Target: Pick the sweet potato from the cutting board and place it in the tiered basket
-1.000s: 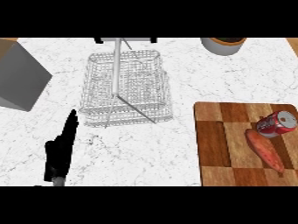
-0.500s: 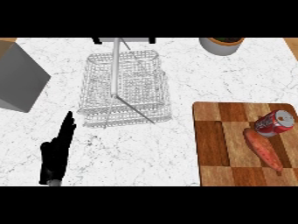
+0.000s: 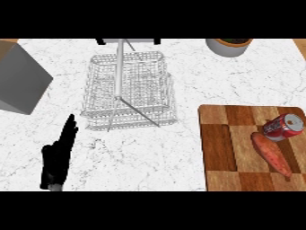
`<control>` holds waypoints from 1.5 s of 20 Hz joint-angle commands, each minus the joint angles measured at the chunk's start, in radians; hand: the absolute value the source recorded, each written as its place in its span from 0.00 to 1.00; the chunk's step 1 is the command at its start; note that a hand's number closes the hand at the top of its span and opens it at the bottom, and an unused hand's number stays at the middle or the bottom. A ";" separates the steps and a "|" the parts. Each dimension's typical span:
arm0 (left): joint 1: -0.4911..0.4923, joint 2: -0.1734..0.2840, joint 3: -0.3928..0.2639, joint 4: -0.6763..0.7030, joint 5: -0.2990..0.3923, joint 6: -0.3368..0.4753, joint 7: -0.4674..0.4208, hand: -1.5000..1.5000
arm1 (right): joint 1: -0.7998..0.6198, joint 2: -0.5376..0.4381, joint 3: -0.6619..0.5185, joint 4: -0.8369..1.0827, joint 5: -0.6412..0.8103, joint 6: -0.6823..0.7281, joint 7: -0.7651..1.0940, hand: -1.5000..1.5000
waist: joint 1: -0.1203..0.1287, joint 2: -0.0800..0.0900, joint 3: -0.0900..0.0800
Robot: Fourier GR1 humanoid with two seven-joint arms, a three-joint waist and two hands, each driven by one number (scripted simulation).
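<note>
The pick is not yet begun: left of the cutting board (image 3: 228, 148) the left hand (image 3: 57, 157) rests with straight fingers, holding nothing, while the sweet potato (image 3: 272, 153) lies on the board beside a can (image 3: 283, 126), so next a hand must reach it, then carry it to the tiered basket (image 3: 128, 92) beyond the board's left.

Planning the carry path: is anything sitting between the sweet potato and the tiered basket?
Nothing visible. The sweet potato lies on the cutting board beside a red can, which sits on its far side, off the line; bare counter separates the board from the tiered basket.
</note>
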 commanded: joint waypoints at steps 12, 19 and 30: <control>0.071 0.000 0.006 -0.116 -0.034 -0.023 0.090 0.50 | -0.057 0.134 0.237 -0.060 0.396 0.044 0.230 0.00 | 0.018 0.006 -0.002; 0.076 -0.065 0.035 0.028 -0.063 -0.048 -0.024 0.50 | -0.035 0.242 0.236 -0.019 0.461 0.089 0.173 0.00 | 0.009 0.006 -0.002; 0.020 -0.060 0.097 0.050 -0.062 -0.105 -0.001 0.50 | -0.146 0.305 0.270 0.034 0.526 0.281 0.342 0.00 | 0.009 0.007 -0.002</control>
